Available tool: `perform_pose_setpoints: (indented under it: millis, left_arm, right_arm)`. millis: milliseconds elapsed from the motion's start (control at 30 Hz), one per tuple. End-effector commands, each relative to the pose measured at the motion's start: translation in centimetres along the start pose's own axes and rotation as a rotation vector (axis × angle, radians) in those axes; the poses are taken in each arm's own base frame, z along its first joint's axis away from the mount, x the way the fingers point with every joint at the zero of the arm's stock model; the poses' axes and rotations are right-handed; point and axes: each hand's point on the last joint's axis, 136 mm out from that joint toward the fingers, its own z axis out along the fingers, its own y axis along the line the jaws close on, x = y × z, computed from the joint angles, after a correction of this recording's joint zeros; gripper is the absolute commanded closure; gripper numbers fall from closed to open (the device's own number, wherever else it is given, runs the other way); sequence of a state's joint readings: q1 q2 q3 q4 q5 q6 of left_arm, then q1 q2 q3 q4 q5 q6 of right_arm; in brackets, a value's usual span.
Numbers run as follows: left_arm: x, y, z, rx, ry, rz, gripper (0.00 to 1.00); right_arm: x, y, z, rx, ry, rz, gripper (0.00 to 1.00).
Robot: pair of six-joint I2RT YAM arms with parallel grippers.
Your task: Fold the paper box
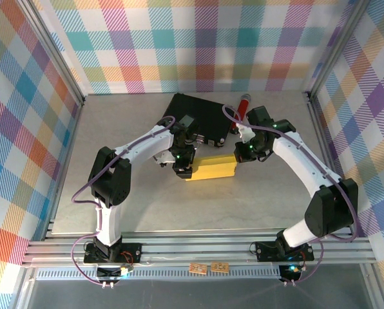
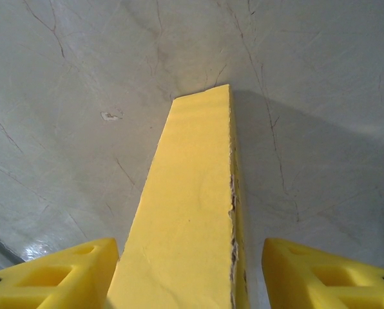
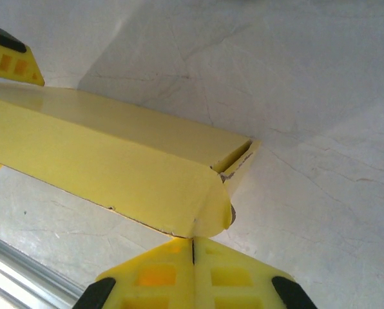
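I am straddling, with my left gripper (image 2: 191,256) apart, the left end of the bright yellow creased cardboard box (image 1: 211,168) lying crosswise mid-desk (image 1: 140,206), while my right gripper (image 3: 193,246), pressed together, is meeting its right end.

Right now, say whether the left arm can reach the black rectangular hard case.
Probably yes: that case lies just beyond its wrist, nothing between; its jaws must first leave the yellow cardboard box.
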State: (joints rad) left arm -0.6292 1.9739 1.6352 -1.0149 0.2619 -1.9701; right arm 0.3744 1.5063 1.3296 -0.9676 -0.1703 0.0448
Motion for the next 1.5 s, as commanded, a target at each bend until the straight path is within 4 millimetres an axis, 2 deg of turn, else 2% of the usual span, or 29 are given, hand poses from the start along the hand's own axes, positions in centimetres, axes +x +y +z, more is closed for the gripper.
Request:
perform_pose_setpoints:
  millis: [0, 367, 467, 567, 633, 700, 867, 967, 1133, 1300, 1467]
  left_arm:
    - [0.0, -0.2, 0.2, -0.019, 0.009, -0.178, 0.37]
    - [-0.2, -0.2, 0.1, -0.022, 0.01, -0.172, 0.36]
    - [-0.3, -0.3, 0.1, -0.02, 0.008, -0.173, 0.36]
    - [-0.3, -0.4, 0.0, -0.022, 0.007, -0.171, 0.36]
    - [-0.3, -0.4, 0.0, -0.021, 0.008, -0.172, 0.36]
    - [-0.3, -0.4, 0.0, -0.023, 0.009, -0.172, 0.36]
    - [-0.4, -0.5, 0.0, -0.023, 0.007, -0.169, 0.36]
    - [-0.3, -0.6, 0.0, -0.023, 0.009, -0.169, 0.36]
    - [0.0, -0.8, -0.1, -0.026, 0.013, -0.162, 0.36]
    - [0.0, -0.9, -0.1, -0.027, 0.013, -0.161, 0.36]
    - [0.0, -0.9, -0.1, -0.027, 0.014, -0.161, 0.36]
  right_arm:
    - [-0.2, 1.0, -0.6, -0.042, 0.02, 0.028, 1.0]
    - [-0.4, 1.0, -1.3, -0.034, -0.008, -0.012, 0.98]
    - [-0.6, 0.8, -1.9, -0.015, -0.089, -0.074, 0.7]
    - [-0.9, 0.6, -2.7, 0.004, -0.254, -0.169, 0.55]
    - [-0.9, 0.7, -2.6, -0.011, -0.346, -0.256, 0.48]
    - [-0.8, 0.7, -1.9, -0.029, -0.389, -0.321, 0.48]
    - [-0.6, 0.2, 0.1, -0.058, -0.373, -0.419, 0.55]
    - [-1.0, -0.7, 0.8, -0.019, -0.371, -0.436, 0.58]
    - [-1.7, -1.6, 1.0, 0.011, -0.383, -0.423, 0.59]
    - [-1.5, -2.1, 1.1, 0.013, -0.374, -0.418, 0.59]
    - [-1.6, -1.6, 1.7, -0.036, -0.343, -0.411, 0.73]
